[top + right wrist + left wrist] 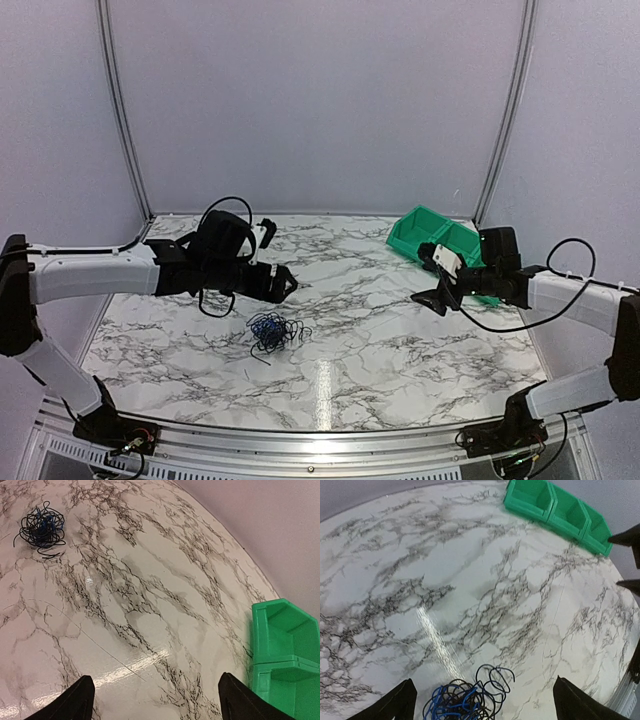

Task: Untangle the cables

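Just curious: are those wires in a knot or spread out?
Tangled: the cables lie in one blue-and-black wad on the table, no strand separated.

- The cables (275, 331) lie in one wad on the surface (380, 350), left of centre and toward the near side.
- The left fingers (284, 283) hang above the surface just past the wad's far side, apart from it.
- A row of bins (425, 235) sits in the far right corner.
- The right fingers (432, 298) hang at the right, just before the bins, well apart from the cables.
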Controlling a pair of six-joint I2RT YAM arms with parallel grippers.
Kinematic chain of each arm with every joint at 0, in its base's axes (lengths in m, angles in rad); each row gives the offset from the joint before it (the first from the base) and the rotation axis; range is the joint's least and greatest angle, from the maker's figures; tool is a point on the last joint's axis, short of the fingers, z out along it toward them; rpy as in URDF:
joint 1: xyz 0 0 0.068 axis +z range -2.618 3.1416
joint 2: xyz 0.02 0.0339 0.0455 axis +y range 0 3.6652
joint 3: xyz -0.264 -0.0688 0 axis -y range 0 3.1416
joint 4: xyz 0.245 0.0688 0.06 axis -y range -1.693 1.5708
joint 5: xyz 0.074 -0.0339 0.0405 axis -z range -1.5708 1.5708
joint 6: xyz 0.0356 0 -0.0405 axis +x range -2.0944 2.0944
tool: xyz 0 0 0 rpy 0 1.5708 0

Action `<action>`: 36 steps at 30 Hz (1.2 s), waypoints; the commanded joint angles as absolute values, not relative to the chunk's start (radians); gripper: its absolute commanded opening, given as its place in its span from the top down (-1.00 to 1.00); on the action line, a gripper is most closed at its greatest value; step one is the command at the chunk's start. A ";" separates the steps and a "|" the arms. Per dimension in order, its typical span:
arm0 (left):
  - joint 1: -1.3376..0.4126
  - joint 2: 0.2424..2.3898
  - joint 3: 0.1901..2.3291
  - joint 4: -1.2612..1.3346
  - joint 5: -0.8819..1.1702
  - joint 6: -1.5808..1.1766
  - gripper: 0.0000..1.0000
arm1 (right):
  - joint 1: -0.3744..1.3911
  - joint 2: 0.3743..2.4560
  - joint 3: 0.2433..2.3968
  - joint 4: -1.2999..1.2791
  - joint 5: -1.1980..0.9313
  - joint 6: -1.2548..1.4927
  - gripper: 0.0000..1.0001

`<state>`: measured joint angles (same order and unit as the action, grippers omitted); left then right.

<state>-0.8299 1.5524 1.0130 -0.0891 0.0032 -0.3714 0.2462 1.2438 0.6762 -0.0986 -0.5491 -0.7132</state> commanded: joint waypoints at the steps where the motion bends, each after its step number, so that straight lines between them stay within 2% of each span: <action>1: -0.801 1.516 1.126 -0.191 -0.135 -0.271 -0.98 | 0.261 1.257 0.727 -0.073 -0.622 -0.626 -0.66; 5: -0.761 1.528 1.166 -0.173 -0.105 -0.262 -0.98 | 0.341 1.322 0.882 -0.135 -0.696 -0.535 -0.32; 11: -0.715 1.472 1.088 -0.157 -0.131 -0.281 -0.98 | 0.506 1.541 1.145 -0.306 -0.633 -0.506 -0.23; 14: -0.701 1.411 1.033 -0.160 -0.158 -0.261 -0.82 | 0.585 1.644 1.242 -0.354 -0.613 -0.475 -0.19; 19: -0.685 1.328 0.905 -0.155 -0.078 -0.330 -0.59 | 0.726 1.821 1.440 -0.471 -0.607 -0.460 0.00; 24: -0.677 1.299 0.738 -0.117 -0.033 -0.438 -0.44 | 0.794 1.958 1.593 -0.458 -0.601 -0.401 0.06; 29: -0.653 1.250 0.589 -0.037 -0.018 -0.547 -0.42 | 0.817 2.126 1.778 -0.492 -0.603 -0.349 0.17; 36: -0.636 1.244 0.447 0.161 0.069 -0.670 -0.48 | 0.848 2.266 1.906 -0.555 -0.644 -0.319 0.04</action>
<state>-0.6399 1.2560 0.4839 0.0086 0.0036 -0.5831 0.8204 2.2192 1.8523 -0.4866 -0.6216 -0.3466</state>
